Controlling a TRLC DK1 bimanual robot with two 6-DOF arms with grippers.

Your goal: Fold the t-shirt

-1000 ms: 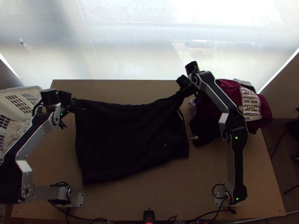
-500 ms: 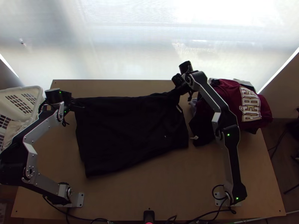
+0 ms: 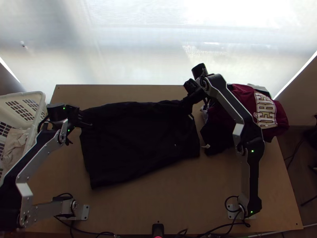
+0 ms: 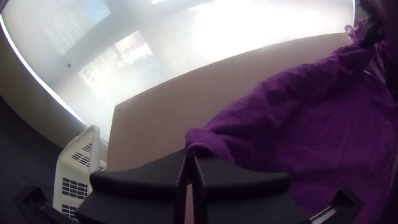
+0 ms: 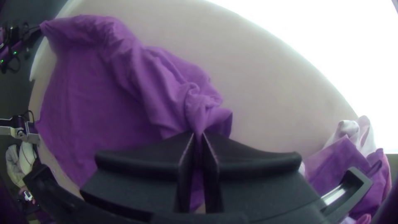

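Black left gripper and right gripper pinch the black cloth t-shirt at ten and two o'clock; tugging unevenly, I'd skew it.

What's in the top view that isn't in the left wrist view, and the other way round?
Top view: big letters on the red shirt, the left base and the right base.
Left wrist view: up close, a bit of t-shirt pinched at the tips of the left hand.
Both: the t-shirt, the table and the basket.
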